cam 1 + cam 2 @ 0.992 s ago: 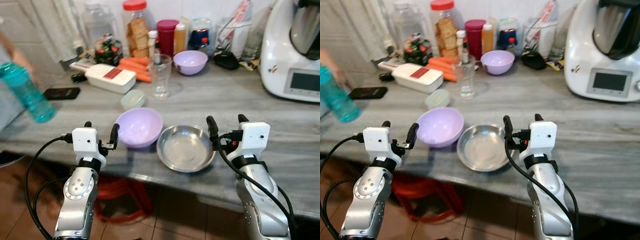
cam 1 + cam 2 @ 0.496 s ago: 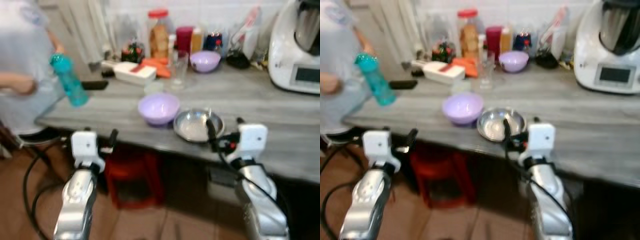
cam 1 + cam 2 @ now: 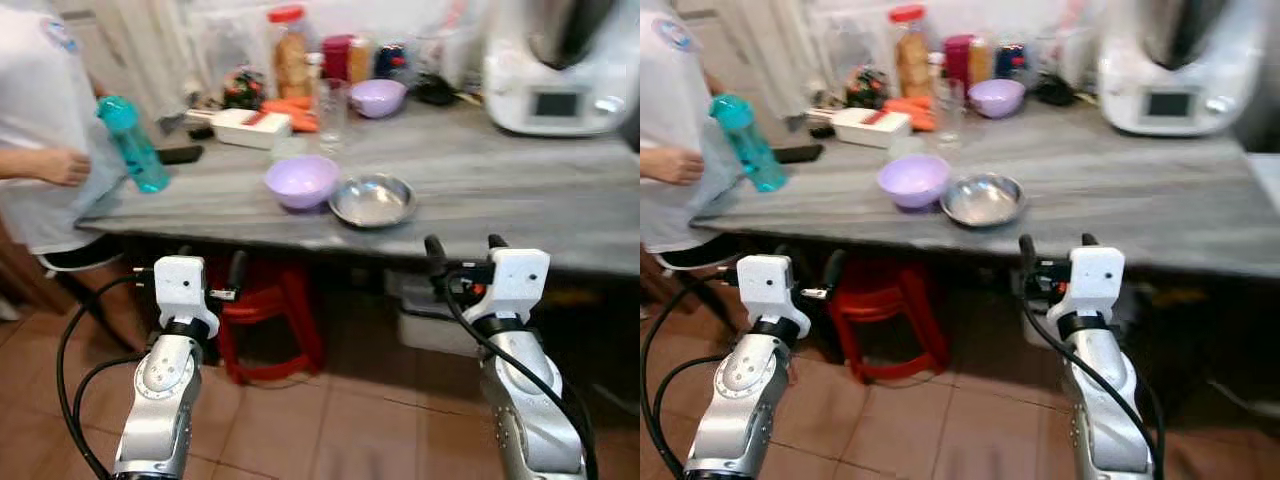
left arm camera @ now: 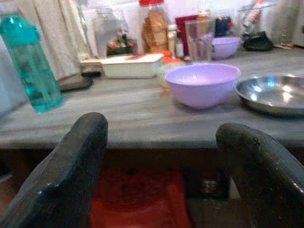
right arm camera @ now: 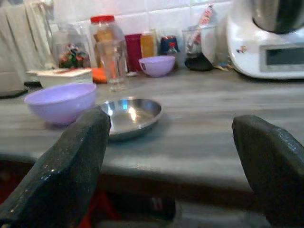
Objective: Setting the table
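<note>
Grey counter (image 3: 500, 170): lilac bowl (image 3: 301, 181) beside steel dish (image 3: 373, 200); no legible writing.

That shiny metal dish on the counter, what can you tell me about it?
The metal dish is a round, shallow bowl, apparently polished steel, with a low sloping wall and a thin rim. It sits upright and looks empty, light glinting off its inside. It rests on the grey counter near the front edge, close beside a purple bowl; whether the two touch is unclear. Neither gripper touches it.
</note>
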Controlling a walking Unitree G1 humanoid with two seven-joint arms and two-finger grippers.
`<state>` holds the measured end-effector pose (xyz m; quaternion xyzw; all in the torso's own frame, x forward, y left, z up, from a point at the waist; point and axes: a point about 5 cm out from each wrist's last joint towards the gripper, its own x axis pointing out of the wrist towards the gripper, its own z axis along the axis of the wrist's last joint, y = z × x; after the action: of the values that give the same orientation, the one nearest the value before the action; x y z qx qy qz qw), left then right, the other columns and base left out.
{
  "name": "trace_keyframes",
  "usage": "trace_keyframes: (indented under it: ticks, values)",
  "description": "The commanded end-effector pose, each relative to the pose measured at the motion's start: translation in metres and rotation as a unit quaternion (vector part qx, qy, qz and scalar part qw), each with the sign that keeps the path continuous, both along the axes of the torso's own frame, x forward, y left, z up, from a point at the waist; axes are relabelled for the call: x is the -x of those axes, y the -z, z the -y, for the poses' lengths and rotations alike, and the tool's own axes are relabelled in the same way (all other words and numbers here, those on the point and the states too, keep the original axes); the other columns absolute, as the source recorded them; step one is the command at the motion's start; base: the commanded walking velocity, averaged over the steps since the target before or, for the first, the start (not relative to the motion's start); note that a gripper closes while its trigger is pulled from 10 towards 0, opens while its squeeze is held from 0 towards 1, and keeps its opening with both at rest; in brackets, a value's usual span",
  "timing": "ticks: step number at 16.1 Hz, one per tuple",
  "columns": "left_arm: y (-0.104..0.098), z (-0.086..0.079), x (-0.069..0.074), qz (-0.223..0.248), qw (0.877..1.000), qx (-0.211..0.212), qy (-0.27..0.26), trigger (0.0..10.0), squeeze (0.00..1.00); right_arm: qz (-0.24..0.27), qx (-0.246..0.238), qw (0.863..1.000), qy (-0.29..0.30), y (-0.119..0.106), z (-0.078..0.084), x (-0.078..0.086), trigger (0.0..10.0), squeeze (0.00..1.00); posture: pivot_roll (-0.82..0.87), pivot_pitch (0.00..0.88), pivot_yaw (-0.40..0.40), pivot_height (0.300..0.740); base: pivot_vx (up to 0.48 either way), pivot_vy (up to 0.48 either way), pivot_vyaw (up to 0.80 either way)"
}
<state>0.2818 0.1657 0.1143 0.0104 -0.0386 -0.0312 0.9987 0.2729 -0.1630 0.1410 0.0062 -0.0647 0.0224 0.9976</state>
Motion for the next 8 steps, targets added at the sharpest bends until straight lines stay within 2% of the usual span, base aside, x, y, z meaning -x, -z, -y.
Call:
trace_keyframes:
  ticks: [1, 6, 8]
  values:
    - [0.0014, -0.0088, 0.0022, -0.005, 1.0, -0.007, -0.013, 10.0, 0.0, 0.007, -0.007, 1.0, -0.012, -0.0036, -0.0089, -0.0013, 10.0, 0.0, -0.04, 0.0, 0.125, 0.74, -0.296, 0.0, 0.0]
    - [0.0016, -0.0075, 0.0014, -0.003, 1.0, -0.006, -0.01, 10.0, 0.0, 0.008, -0.007, 1.0, -0.014, -0.0043, -0.0084, -0.0033, 10.0, 0.0, -0.04, 0.0, 0.123, 0.74, -0.286, 0.0, 0.0]
    - [0.0021, -0.0053, 0.0033, 0.003, 1.0, -0.003, 0.015, 10.0, 0.0, 0.01, -0.006, 1.0, -0.014, -0.005, -0.0088, -0.0038, 10.0, 0.0, -0.04, 0.0, 0.12, 0.74, 0.0, 0.0, 0.0]
